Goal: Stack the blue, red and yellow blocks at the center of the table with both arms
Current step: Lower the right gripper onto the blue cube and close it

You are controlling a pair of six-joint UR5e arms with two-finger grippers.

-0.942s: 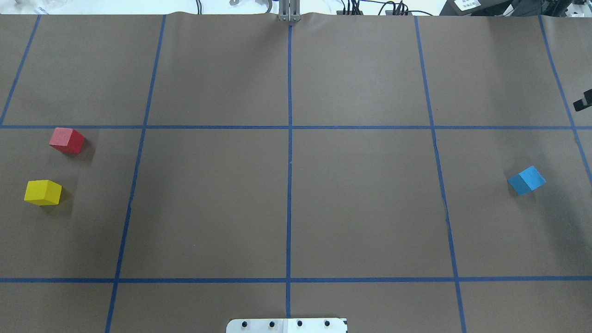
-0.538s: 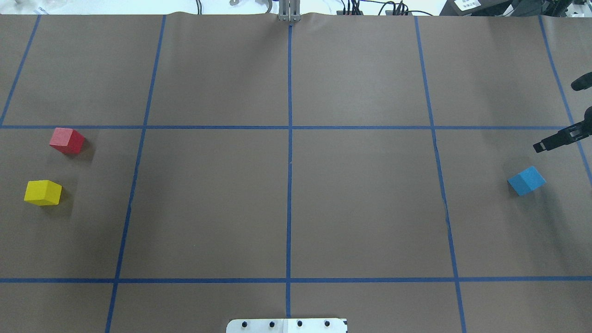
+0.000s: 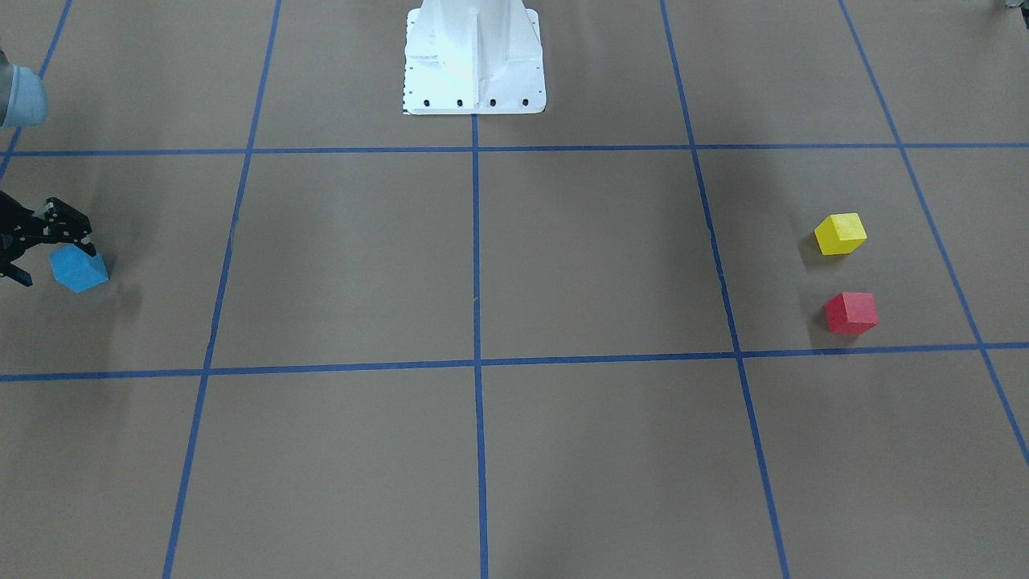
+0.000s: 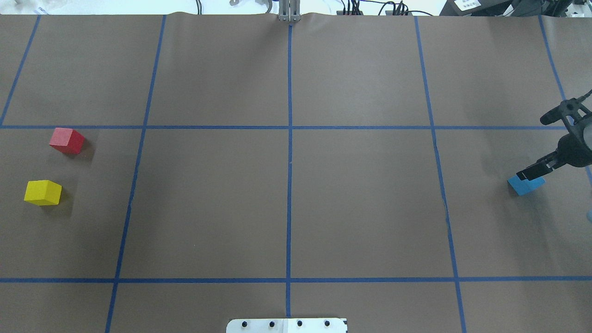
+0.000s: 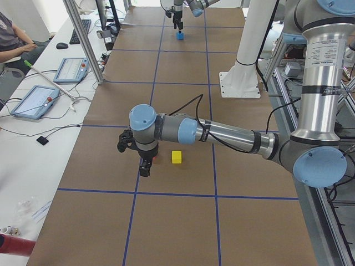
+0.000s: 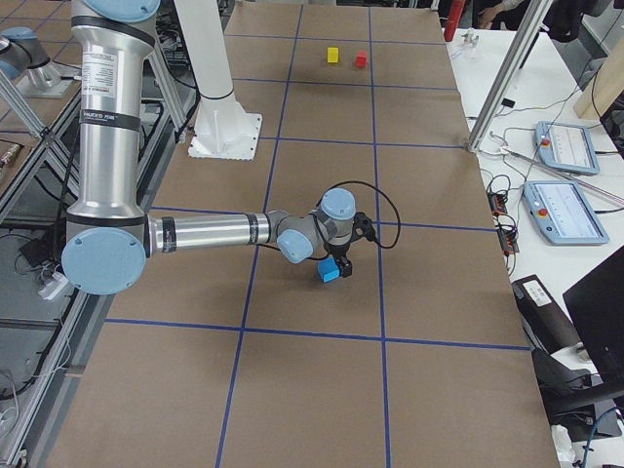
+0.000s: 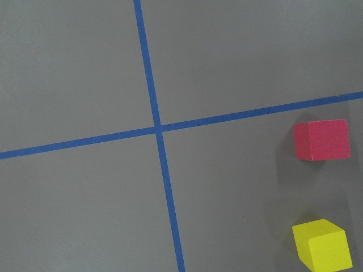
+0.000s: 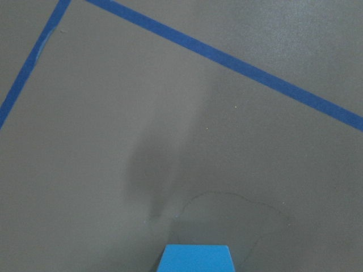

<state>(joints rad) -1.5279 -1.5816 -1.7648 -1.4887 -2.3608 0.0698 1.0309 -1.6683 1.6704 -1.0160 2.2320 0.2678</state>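
The right gripper (image 3: 50, 257), jaws spread and holding nothing, hangs at the blue block (image 3: 79, 269) in the view from across the table. The picture does not settle whether a finger touches the block. The red block (image 3: 851, 313) and yellow block (image 3: 840, 234) lie well apart from it, at the other side of the table (image 3: 595, 257).

From overhead, one finger overlaps the blue block's top edge, and none of the three lies at the centre.

From the left end, the left gripper (image 5: 143, 163) hovers high with the yellow block seeming just beside it; whether its jaws are spread or closed cannot be told.

From the right end, the right gripper sits over the blue block.

The left wrist camera shows the red block and yellow block off to one side, not touching. The right wrist camera shows the blue block at its lower edge.

On this evidence nothing is stacked, and all three lifts remain.
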